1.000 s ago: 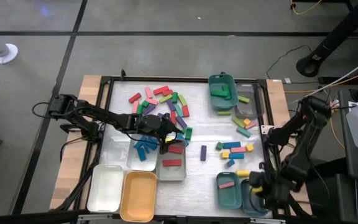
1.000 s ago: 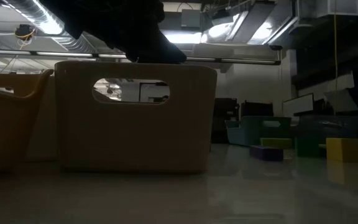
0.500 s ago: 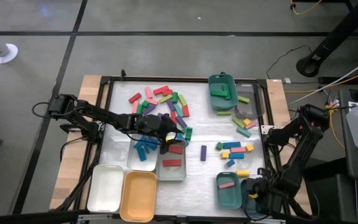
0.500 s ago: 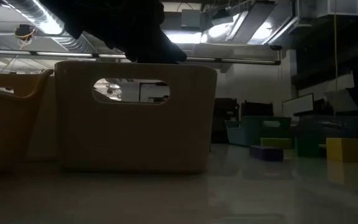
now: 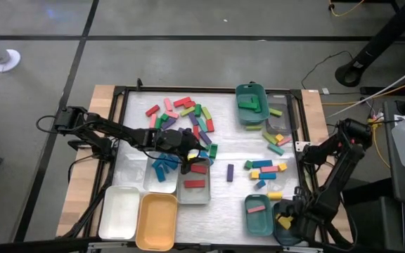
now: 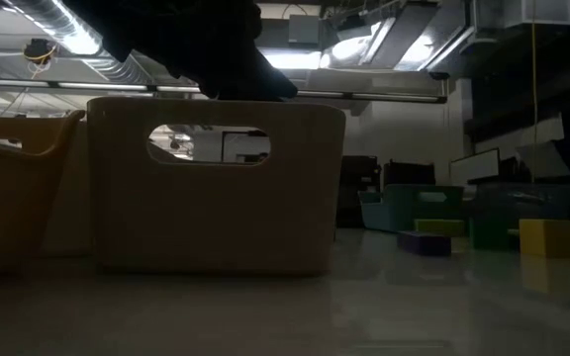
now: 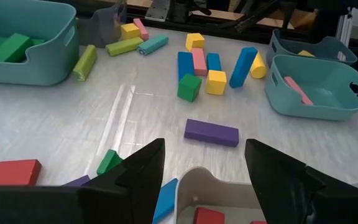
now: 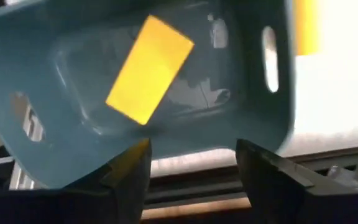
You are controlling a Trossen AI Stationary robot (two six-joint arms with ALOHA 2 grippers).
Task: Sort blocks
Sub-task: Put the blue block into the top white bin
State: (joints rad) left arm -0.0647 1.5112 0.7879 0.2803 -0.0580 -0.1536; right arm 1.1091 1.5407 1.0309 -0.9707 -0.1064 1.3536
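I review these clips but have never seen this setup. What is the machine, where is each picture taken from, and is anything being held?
Two dark robot arms work at a table, sorting small coloured blocks into trays. One picture looks straight down, one looks level across the tabletop, and two look out from the arms' wrists. The left claw hangs open and empty over the middle trays, near a loose purple block. The right claw is open above a dark teal tray at the table's near right corner; a yellow block is in that tray, not gripped.
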